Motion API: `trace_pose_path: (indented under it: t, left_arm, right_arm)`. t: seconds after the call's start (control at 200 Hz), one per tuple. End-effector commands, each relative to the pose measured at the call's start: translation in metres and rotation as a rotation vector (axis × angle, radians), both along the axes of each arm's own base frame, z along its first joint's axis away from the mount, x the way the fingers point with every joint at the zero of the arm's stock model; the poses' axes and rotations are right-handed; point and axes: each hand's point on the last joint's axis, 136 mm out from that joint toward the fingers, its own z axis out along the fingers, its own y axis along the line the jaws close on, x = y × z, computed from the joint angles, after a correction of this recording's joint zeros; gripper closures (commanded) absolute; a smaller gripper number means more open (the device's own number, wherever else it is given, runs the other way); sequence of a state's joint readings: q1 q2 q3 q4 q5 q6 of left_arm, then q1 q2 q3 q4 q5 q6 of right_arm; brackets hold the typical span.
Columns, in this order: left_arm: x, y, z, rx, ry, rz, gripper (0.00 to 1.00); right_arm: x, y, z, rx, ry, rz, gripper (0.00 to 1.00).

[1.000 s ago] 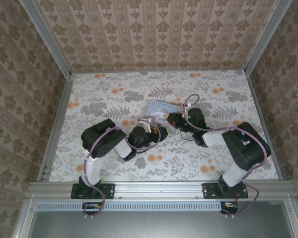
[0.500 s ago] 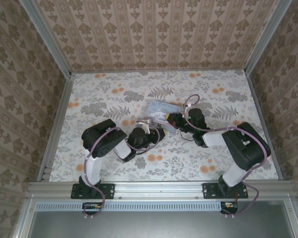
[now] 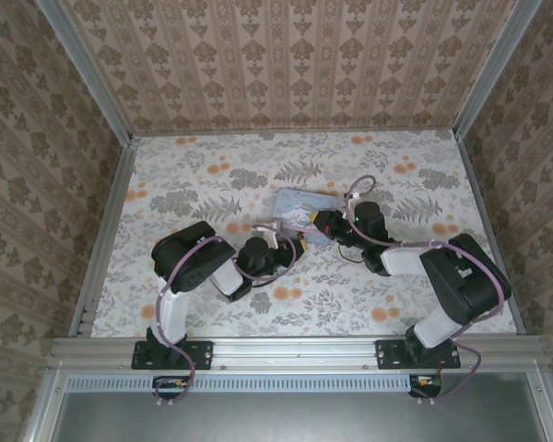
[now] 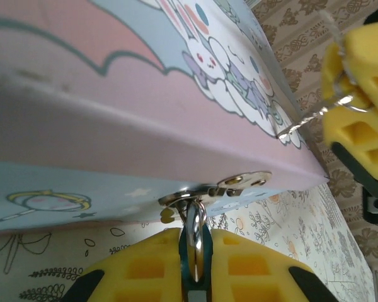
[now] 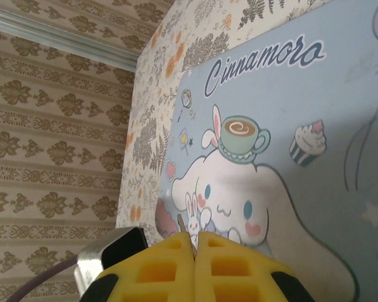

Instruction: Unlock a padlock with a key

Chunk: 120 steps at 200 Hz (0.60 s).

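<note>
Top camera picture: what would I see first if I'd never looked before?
Probably the pale blue box mid-table, where the left gripper and right gripper nearly meet. Close up in the right wrist view, its white cartoon character wearing a cup stands out; in the left wrist view, yellow fingers pinch the tiny dark padlock.

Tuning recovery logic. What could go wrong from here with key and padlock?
The left hand clamps the padlock body; no keyhole shows, so its fingers may block insertion.
The key seems held by its ring in the right hand, tip at the box lid edge, off the padlock; it may swing or snag.
The shackle sits in the box's hasp; tugging may drag the box.
</note>
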State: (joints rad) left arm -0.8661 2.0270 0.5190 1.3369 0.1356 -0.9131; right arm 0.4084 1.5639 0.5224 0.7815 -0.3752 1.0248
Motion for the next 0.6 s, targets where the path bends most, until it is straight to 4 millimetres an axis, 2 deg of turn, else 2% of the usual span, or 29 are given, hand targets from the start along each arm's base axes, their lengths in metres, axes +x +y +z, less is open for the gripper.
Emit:
trace_pose_path:
  t: [0.0, 0.035, 0.085, 0.22, 0.365, 0.5, 0.595]
  left_arm:
    - [-0.007, 0.012, -0.027, 0.064, 0.095, 0.001, 0.99]
    - [-0.007, 0.012, -0.025, 0.057, 0.102, 0.001, 1.00]
    - [-0.007, 0.012, -0.023, 0.049, 0.108, 0.003, 1.00]
    - [-0.008, 0.009, -0.016, 0.011, 0.140, 0.001, 1.00]
    - [-0.012, 0.005, -0.008, -0.036, 0.184, -0.009, 1.00]
    - [-0.016, 0.000, 0.004, -0.102, 0.222, -0.026, 1.00]
    - [-0.018, -0.003, 0.013, -0.135, 0.241, -0.038, 1.00]
  right_arm:
    - [-0.017, -0.005, 0.019, 0.004, -0.020, 0.028, 1.00]
    - [-0.023, -0.007, 0.020, -0.004, -0.022, 0.030, 1.00]
    - [-0.032, -0.013, 0.034, 0.001, -0.054, 0.021, 1.00]
    - [-0.062, -0.027, 0.032, 0.005, -0.051, 0.011, 1.00]
    - [-0.095, -0.041, 0.003, 0.019, 0.003, -0.002, 1.00]
    - [-0.118, -0.042, -0.016, 0.038, 0.027, 0.030, 1.00]
    - [-0.128, -0.041, -0.022, 0.050, 0.035, 0.039, 1.00]
